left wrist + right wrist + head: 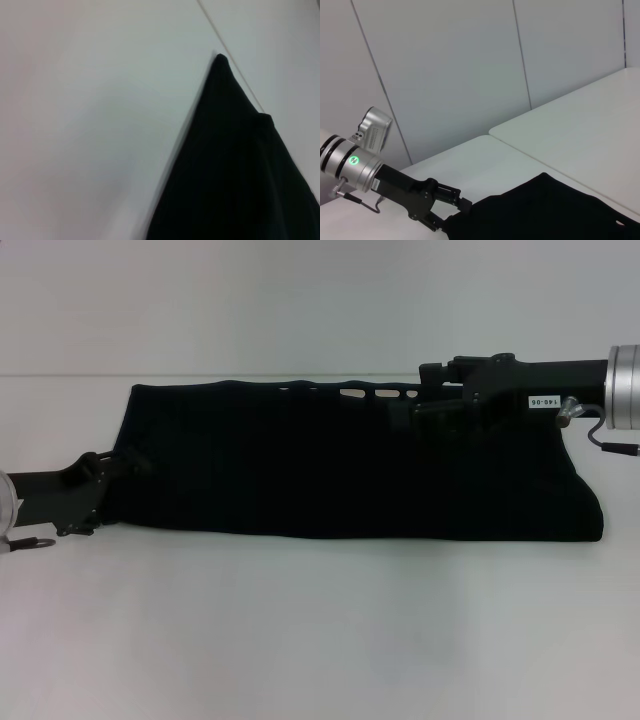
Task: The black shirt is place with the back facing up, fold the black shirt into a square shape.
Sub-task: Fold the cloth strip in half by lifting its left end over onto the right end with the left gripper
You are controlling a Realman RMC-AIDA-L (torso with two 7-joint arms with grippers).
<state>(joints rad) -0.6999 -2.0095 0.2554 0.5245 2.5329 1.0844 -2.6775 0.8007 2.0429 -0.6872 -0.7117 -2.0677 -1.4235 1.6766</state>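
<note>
The black shirt (330, 470) lies as a long, wide band across the white table (320, 640), with small gaps along its far edge. My left gripper (118, 468) is at the shirt's left end, open just above the cloth there. The right wrist view also shows that left gripper (451, 212) open at the edge of the shirt (550, 210). My right gripper (420, 405) reaches in from the right over the shirt's far edge beside the gaps, and it merges with the dark cloth. In the left wrist view a pointed corner of the shirt (240, 175) rests on the table.
Bare white table surface (320, 640) stretches in front of the shirt. The table's far edge (250, 376) runs just behind the shirt, with another white table surface (470, 75) beyond it.
</note>
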